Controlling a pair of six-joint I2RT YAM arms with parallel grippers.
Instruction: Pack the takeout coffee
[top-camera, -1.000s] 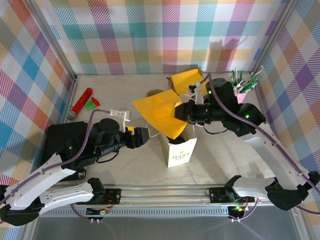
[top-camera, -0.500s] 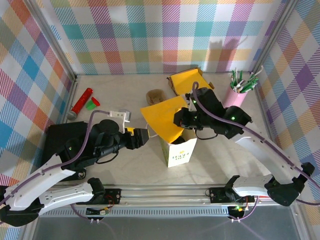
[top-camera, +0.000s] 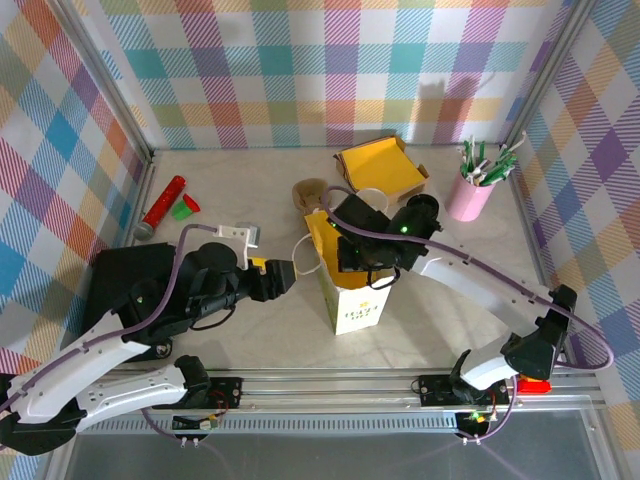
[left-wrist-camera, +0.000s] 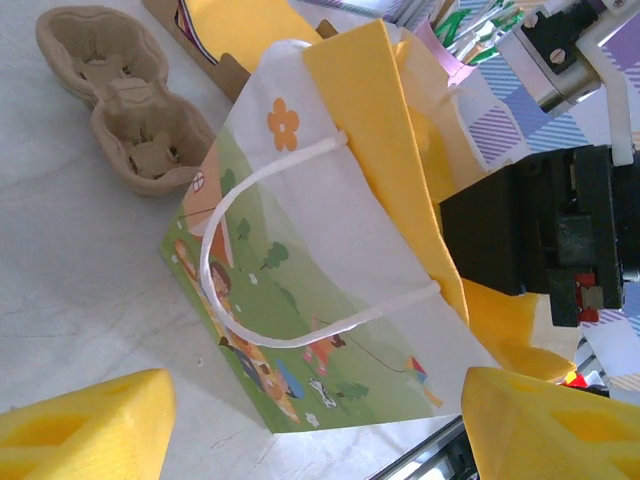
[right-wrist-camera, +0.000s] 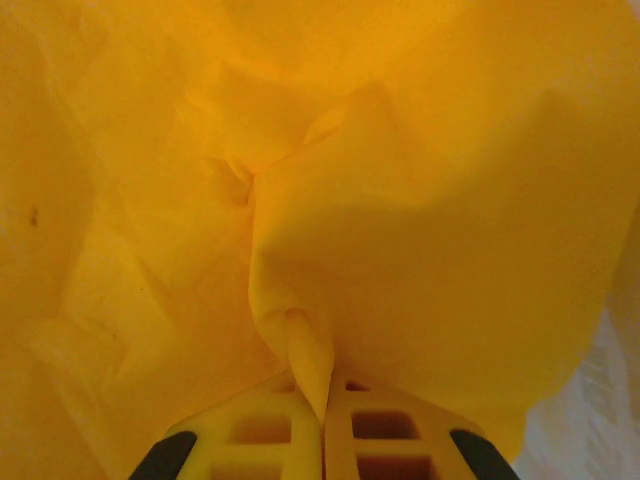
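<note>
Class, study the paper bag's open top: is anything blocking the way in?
Yes: yellow tissue paper fills the mouth of the paper bag. It is pinched in the shut right hand, which hangs over the opening as well.

Top cam: overhead from 6 o'clock. Left wrist: faces 3 o'clock, close on bag (left-wrist-camera: 300, 250), shared with top. Right wrist: against yellow paper (right-wrist-camera: 400, 250).

Pulp carrier (top-camera: 309, 190) lies beside the yellow box (top-camera: 381, 165).
</note>
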